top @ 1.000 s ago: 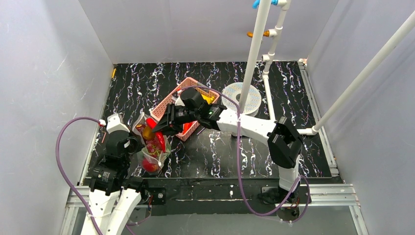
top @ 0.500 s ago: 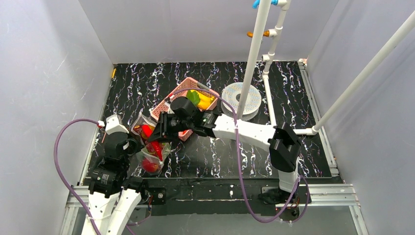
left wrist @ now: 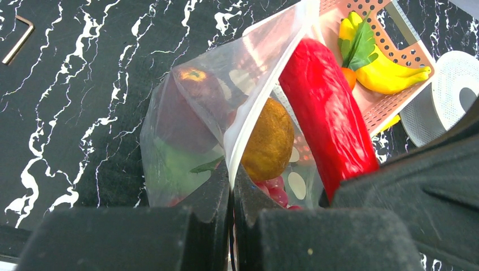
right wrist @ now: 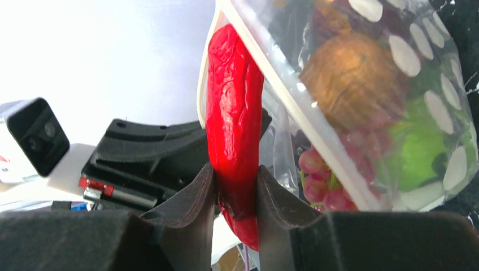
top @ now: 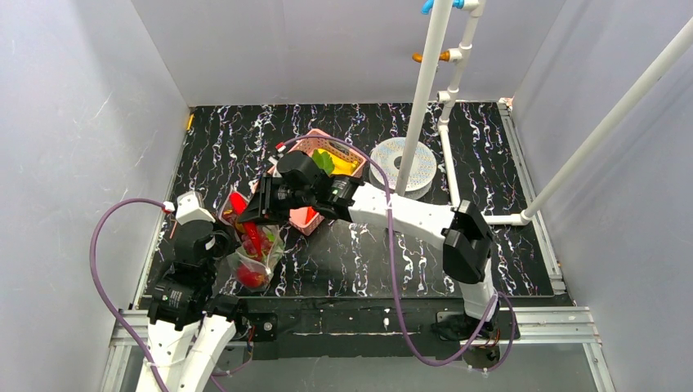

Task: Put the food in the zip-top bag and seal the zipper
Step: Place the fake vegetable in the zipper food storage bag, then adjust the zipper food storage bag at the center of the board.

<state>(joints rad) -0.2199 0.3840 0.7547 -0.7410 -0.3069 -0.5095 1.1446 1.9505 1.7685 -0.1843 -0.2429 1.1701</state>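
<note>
The zip-top bag stands open at the table's left, near my left arm. My left gripper is shut on its near mouth edge, along the zipper. Inside the bag lie a brown-orange fruit, a red apple, purple grapes and a green leafy piece. My right gripper is shut on the red chili, holding it at the bag's mouth beside the zipper strip. In the top view that gripper hangs just above the bag.
The pink basket behind the bag holds a yellow piece with a green leaf. A white roll and white pipes stand at the back right. A hex key lies left of the bag.
My right gripper has shifted the chili slightly leftward at the bag's mouth. The left gripper and the bag have stayed put.
</note>
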